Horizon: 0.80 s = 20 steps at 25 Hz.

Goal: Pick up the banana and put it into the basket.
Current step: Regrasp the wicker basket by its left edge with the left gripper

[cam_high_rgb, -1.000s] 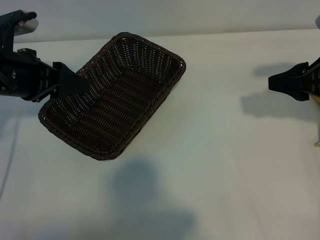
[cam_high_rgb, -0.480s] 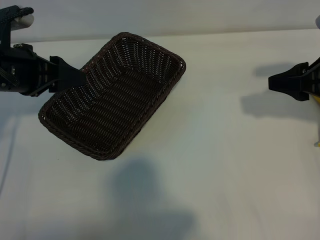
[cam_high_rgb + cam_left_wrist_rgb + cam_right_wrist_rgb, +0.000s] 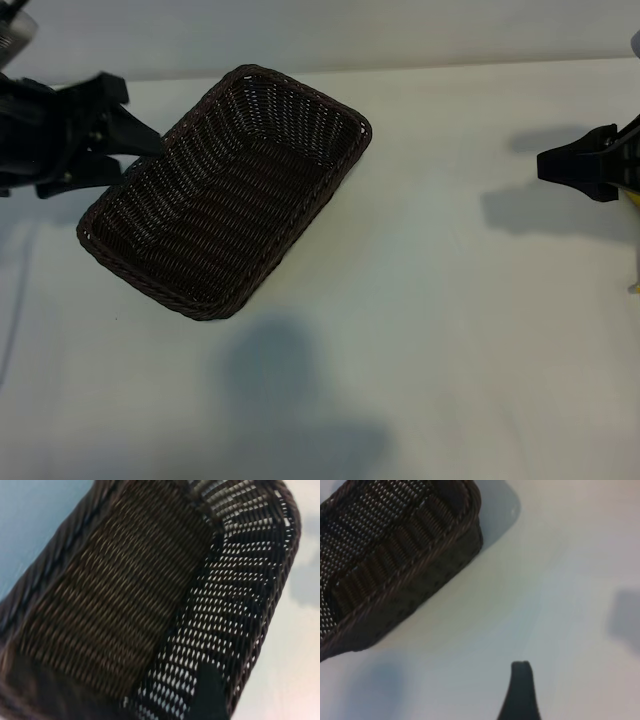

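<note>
The dark brown wicker basket (image 3: 225, 190) lies at an angle on the white table, left of centre, with nothing inside it. The left wrist view looks at a slant into the basket (image 3: 125, 580). My left gripper (image 3: 140, 160) hovers at the basket's left rim, open and holding nothing; one dark finger (image 3: 210, 692) shows over the woven side wall. At the table's far right my right gripper (image 3: 545, 165) hangs open above bare table, its one visible finger (image 3: 521, 690) well apart from the basket (image 3: 395, 560). The banana is out of view.
A thin sliver of yellow (image 3: 635, 197) shows at the picture's right edge behind the right arm; I cannot tell what it is. White tabletop (image 3: 430, 300) stretches between the basket and the right gripper, crossed by soft shadows.
The left gripper has drawn back to the left and farther from the camera, off the basket's interior to its left rim. The basket and the right arm have not moved.
</note>
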Motion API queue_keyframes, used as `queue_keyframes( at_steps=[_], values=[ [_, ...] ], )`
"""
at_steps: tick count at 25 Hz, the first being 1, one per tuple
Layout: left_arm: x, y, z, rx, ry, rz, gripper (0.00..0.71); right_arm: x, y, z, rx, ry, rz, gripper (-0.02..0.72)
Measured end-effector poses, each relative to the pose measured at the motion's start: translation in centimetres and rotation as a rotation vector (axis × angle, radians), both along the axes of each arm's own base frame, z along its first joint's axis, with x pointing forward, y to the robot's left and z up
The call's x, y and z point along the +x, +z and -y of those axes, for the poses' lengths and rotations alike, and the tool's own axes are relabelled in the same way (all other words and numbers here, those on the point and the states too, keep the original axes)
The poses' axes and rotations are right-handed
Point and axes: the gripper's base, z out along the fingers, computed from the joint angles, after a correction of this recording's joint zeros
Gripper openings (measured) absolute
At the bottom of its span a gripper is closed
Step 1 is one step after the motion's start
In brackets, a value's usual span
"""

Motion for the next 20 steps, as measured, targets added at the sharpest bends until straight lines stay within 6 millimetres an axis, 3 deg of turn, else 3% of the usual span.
queue_keyframes(
  at_steps=[5, 10, 20],
  values=[
    [-0.2, 1.7, -1.1, 0.081, 0.155, -0.163, 0.568, 0.0, 0.0, 0.0, 0.0, 0.0, 0.0, 0.586],
    [-1.2, 1.3, -1.0, 0.123, 0.273, -0.329, 0.568, 0.0, 0.0, 0.0, 0.005, -0.006, -0.005, 0.586],
    [-1.5, 0.0, -0.6, 0.24, 0.396, -0.464, 0.568, 0.0, 0.0, 0.0, 0.01, -0.012, -0.009, 0.586]
  ],
)
